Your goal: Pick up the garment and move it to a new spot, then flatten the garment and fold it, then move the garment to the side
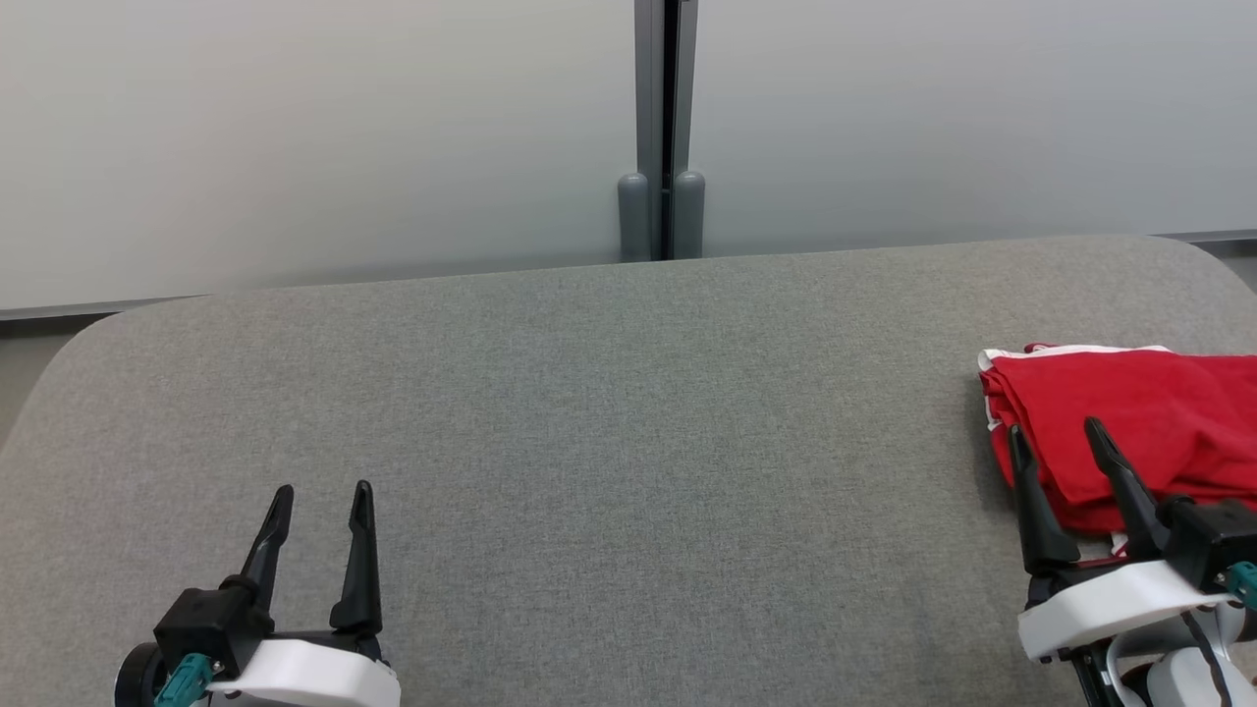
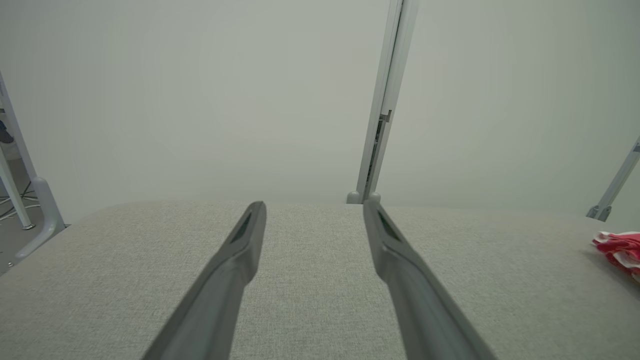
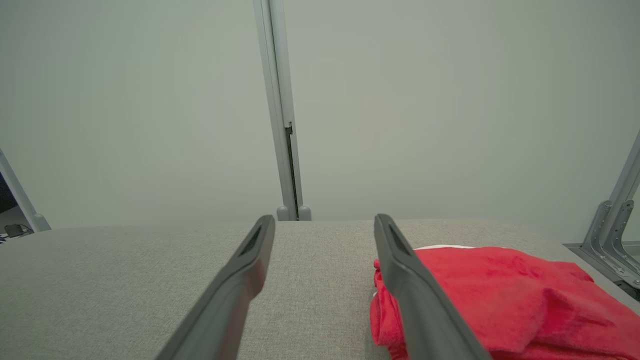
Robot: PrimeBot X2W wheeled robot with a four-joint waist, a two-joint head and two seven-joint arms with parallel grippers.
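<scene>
I'm getting bright, soft, even light. A faint shadow edges the garment (image 2: 620,247) at 3 o'clock in the left wrist view; near fingers (image 2: 237,270) blur, edges bow.

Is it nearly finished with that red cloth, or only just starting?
Likely nearly finished: the red garment lies folded in layers at the right edge of the table. Nothing is in hand: the left gripper and right gripper stand open and empty. Little seems left.
</scene>
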